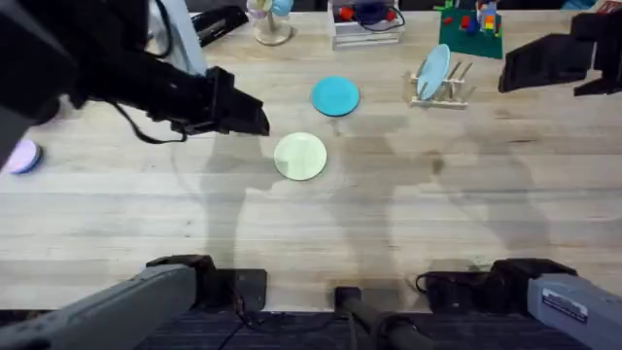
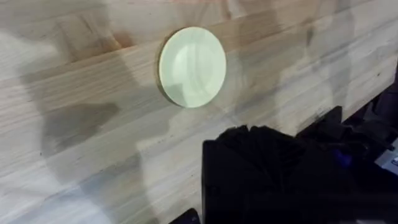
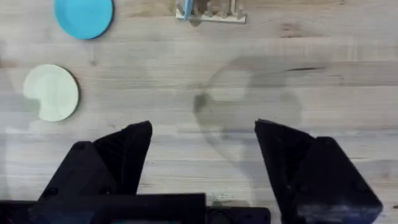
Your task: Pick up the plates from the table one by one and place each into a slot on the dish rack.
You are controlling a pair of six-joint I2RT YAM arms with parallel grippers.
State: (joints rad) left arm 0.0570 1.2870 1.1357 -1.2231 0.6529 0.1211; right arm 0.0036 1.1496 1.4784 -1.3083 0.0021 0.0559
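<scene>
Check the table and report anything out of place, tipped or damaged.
Nothing stands out. The cream plate and turquoise plate lie flat and apart on the table. The rack stands upright, a pale blue plate slotted in it.

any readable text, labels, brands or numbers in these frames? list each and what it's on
No text can be read.
Grey label on the right arm's base link: dark print, too small and blurred to read.
Round cream plastic plate, round turquoise plastic plate, light wooden dish rack, light wooden plank table: no markings visible.
Coloured items along the table's far edge: too blurred to tell whether they carry text.
</scene>
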